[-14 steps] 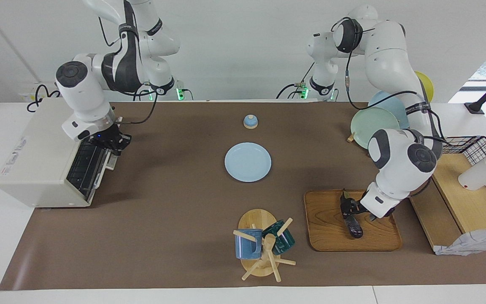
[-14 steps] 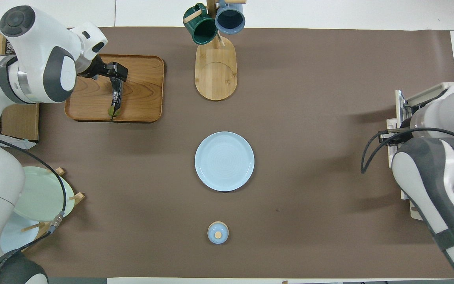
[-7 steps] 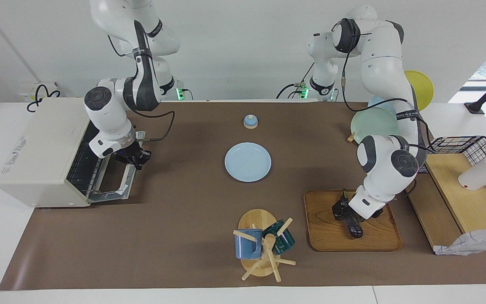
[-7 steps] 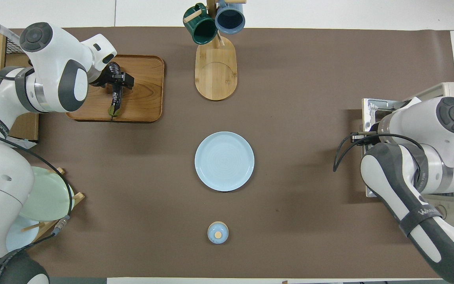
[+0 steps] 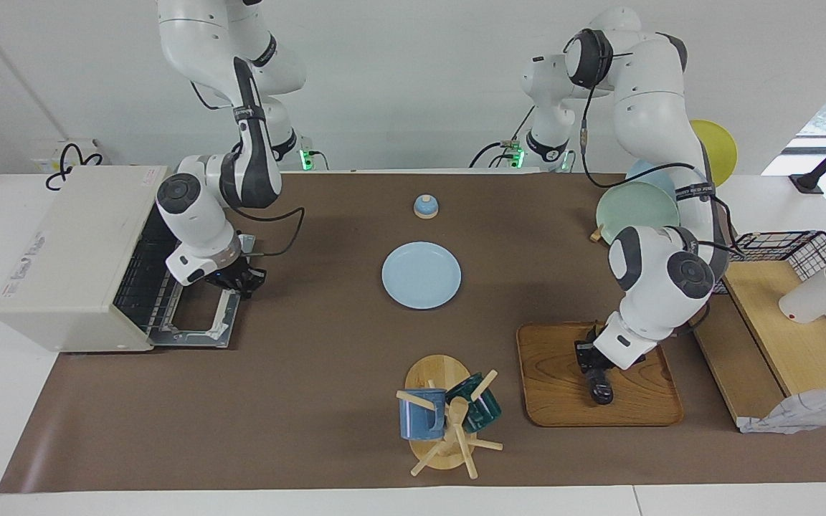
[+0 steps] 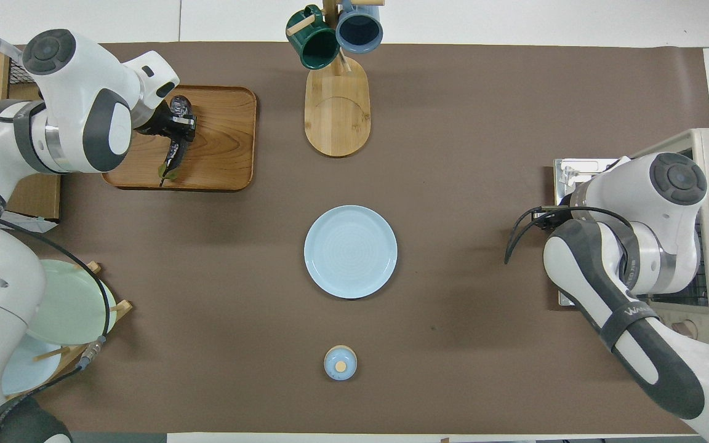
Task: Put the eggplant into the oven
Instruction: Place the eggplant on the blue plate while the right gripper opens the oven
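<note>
Bright, even light; soft shadows under both arms on the brown mat; sharp focus.

right gripper hidden under its arm overhead, left gripper's jaws perhaps gripping eggplant, unclear

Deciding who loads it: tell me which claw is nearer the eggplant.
Left. The left claw is down on the eggplant on the wooden tray. The right claw is at the oven door, at the table's right-arm end.
</note>
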Available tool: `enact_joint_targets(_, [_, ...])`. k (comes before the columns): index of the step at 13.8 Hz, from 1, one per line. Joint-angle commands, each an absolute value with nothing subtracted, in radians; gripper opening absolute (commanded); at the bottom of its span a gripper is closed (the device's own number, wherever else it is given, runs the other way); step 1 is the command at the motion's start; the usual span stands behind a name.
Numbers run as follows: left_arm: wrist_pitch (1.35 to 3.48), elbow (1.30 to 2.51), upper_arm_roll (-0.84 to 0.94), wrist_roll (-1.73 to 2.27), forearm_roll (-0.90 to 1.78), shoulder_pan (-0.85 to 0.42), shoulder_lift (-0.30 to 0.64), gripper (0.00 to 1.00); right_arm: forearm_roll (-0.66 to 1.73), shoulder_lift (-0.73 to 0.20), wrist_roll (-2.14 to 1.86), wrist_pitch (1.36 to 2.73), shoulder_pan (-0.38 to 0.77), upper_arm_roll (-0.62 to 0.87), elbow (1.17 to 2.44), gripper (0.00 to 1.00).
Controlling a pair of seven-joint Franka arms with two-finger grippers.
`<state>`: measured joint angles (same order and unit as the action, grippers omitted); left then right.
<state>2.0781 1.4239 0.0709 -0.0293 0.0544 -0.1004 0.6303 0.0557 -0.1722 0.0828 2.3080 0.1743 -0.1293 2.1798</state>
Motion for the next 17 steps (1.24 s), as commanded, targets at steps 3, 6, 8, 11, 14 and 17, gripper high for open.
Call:
enact_joint_targets(3, [1.855, 1.445, 0.066, 0.142, 0.106, -0.161, 0.425, 0.0, 0.069, -0.167, 0.253, 2.061, 0.276, -0.13, 1.993, 0.03])
enact_joint_targets(6, [1.832, 1.531, 0.066, 0.358, 0.112, -0.302, 0.324, 0.0, 0.069, -0.15, 0.247, 1.938, 0.259, -0.138, 1.925, 0.31])
enact_joint_targets(8, [1.879, 1.6, 0.066, 0.466, 0.114, -0.411, 0.292, 0.0, 0.067, -0.132, 0.244, 1.876, 0.229, -0.137, 1.887, 0.41])
enact_joint_targets(11, [2.131, 1.85, 0.066, 0.581, 0.129, -0.562, 0.206, 0.0, 0.069, -0.107, 0.244, 1.846, 0.227, -0.14, 1.884, 0.56])
enact_joint_targets(14, [2.287, 1.945, 0.063, 0.65, 0.129, -0.678, 0.242, 0.0, 0.066, -0.081, 0.242, 1.835, 0.212, -0.14, 1.884, 0.61])
enact_joint_targets(17, [2.341, 1.942, 0.063, 0.664, 0.129, -0.701, 0.304, 0.0, 0.064, -0.066, 0.198, 1.829, 0.178, -0.14, 1.881, 0.61])
